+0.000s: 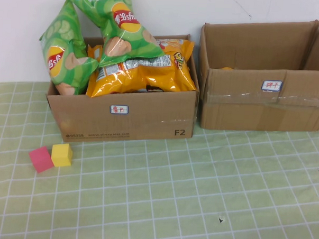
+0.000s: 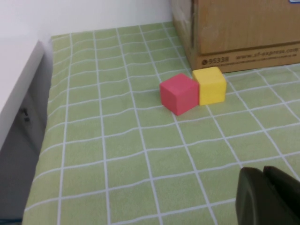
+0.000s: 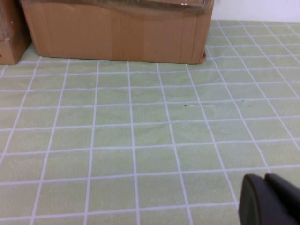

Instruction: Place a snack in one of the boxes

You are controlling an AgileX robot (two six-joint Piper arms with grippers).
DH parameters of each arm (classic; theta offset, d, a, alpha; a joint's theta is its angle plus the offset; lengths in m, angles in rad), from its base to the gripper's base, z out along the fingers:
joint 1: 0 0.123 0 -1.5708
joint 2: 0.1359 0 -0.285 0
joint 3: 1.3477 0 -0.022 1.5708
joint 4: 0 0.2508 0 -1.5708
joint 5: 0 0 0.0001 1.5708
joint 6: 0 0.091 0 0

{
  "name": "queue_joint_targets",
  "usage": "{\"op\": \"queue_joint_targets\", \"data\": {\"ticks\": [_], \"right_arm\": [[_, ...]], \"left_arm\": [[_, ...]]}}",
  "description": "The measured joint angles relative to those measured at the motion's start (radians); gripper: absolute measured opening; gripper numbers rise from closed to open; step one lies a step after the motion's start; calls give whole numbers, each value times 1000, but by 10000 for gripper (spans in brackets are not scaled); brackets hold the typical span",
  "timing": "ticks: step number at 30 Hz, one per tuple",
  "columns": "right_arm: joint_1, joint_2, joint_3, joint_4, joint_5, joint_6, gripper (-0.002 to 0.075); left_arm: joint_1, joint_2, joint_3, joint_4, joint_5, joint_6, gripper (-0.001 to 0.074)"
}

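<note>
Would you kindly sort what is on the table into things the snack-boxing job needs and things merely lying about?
Job:
- left box, piled with chip bags
- right box, nearly empty
- left gripper, well above the cloth, short of the cubes
- right gripper, shut, before the right box

Lying about:
- pink cube
- yellow cube

Glossy, crinkled green and orange foil snack bags (image 1: 131, 55) fill the matt brown corrugated cardboard left box (image 1: 122, 115), the similar right cardboard box (image 1: 263, 105) carries shiny clear tape, and matt pink (image 1: 41, 159) and yellow foam-like cubes (image 1: 62, 154) sit on smooth green checked tablecloth (image 1: 198, 195).
</note>
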Motion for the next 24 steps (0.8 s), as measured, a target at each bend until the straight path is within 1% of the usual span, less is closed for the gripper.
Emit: {"op": "queue_joint_targets", "data": {"ticks": [8,24], "right_arm": [[0,0,0,0,0,0,-2],[0,0,0,0,0,0,-2]], "left_arm": [[0,0,-1,91,6,-124,-2],[0,0,-2,105,7,-144,-2]]}}
